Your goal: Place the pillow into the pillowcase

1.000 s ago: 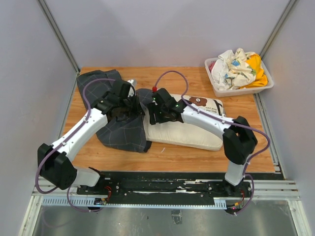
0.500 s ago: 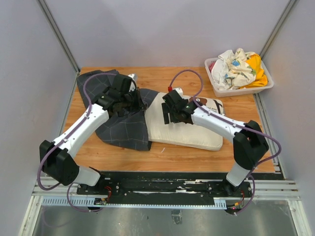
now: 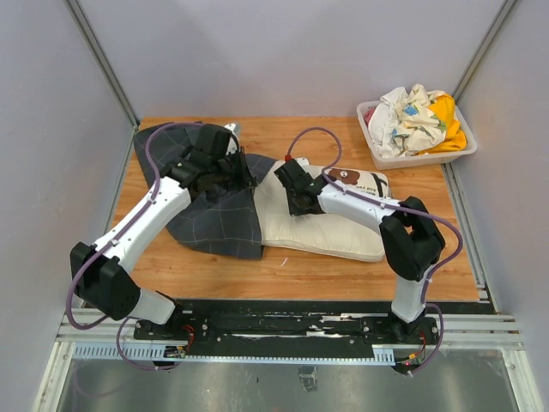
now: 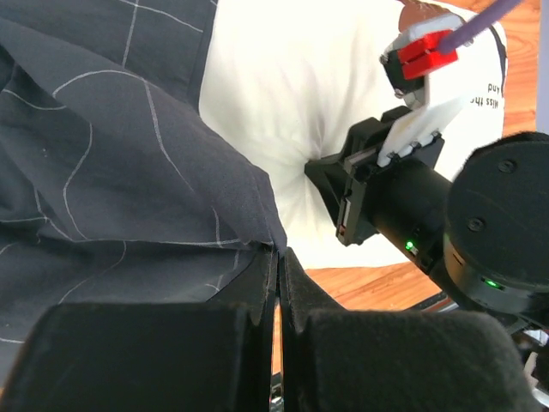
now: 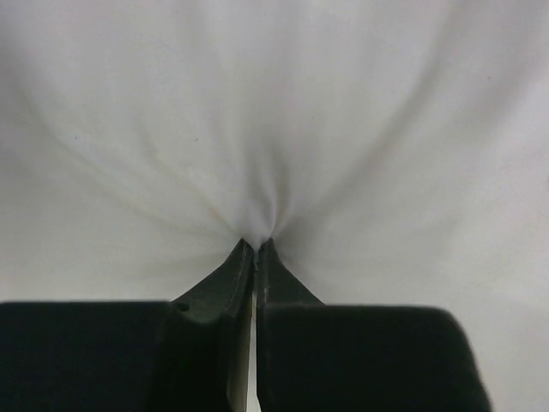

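Pillowcase [image 3: 214, 227] on worktop [image 3: 300, 137], edge nipped between my left fingers [image 4: 253, 287]. Pillow [image 3: 326, 232] lies just right of them, touching pillowcase, its top pinched between my right fingers [image 5: 221, 287]. Bin [image 3: 420, 160] holding cloths [image 3: 412, 116] sits well behind and right of right fingers, at worktop's far corner.

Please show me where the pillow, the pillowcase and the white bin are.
pillow [image 3: 317, 232], top view, bare middle part.
pillowcase [image 3: 219, 225], top view, flat near part.
bin [image 3: 420, 160], top view, near rim.

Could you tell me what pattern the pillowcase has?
The pillowcase is dark charcoal grey with a thin light grid, clearest in the left wrist view.
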Robot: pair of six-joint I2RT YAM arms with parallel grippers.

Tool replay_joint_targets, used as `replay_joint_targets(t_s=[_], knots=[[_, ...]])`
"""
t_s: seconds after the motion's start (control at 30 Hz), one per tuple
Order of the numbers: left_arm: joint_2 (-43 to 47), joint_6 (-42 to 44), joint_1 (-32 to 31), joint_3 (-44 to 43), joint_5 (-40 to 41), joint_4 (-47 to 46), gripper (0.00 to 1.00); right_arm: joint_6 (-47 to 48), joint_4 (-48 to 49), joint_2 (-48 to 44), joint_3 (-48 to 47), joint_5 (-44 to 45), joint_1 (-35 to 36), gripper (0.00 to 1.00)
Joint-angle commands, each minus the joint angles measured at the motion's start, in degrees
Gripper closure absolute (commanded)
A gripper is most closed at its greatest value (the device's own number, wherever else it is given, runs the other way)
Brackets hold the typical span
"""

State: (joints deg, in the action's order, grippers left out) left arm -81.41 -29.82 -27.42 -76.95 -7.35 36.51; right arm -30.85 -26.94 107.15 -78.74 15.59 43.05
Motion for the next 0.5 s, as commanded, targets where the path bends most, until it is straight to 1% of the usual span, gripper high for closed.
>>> replay_joint_targets(t_s=[0.0, 0.13, 0.23, 0.33, 0.47], knots=[[-0.8, 0.6, -0.3, -1.2, -0.3, -0.4, 1.0, -1.6, 0.7, -4.3, 5.4, -1.9, -0.7, 0.99], [-1.7, 0.4, -0.3, -1.0, -1.1, -1.1, 1.0, -0.6, 3.1, -13.1, 7.0, -5.0, 0.1, 0.99], [-2.2, -0.5, -0.3, -1.5, -2.6, -2.1, 1.0, 0.4, 5.6, -16.7, 6.3, -8.6, 1.2, 0.99], [-2.7, -1.1, -0.3, -2.3, -3.5, -2.3, 1.0, 0.5, 7.6, -16.9, 4.6, -11.9, 1.3, 1.0], [-2.5, -1.7, -0.3, -2.6, -4.3, -2.5, 1.0, 1.1, 6.3, -13.1, 0.2, -12.7, 1.6, 0.99]])
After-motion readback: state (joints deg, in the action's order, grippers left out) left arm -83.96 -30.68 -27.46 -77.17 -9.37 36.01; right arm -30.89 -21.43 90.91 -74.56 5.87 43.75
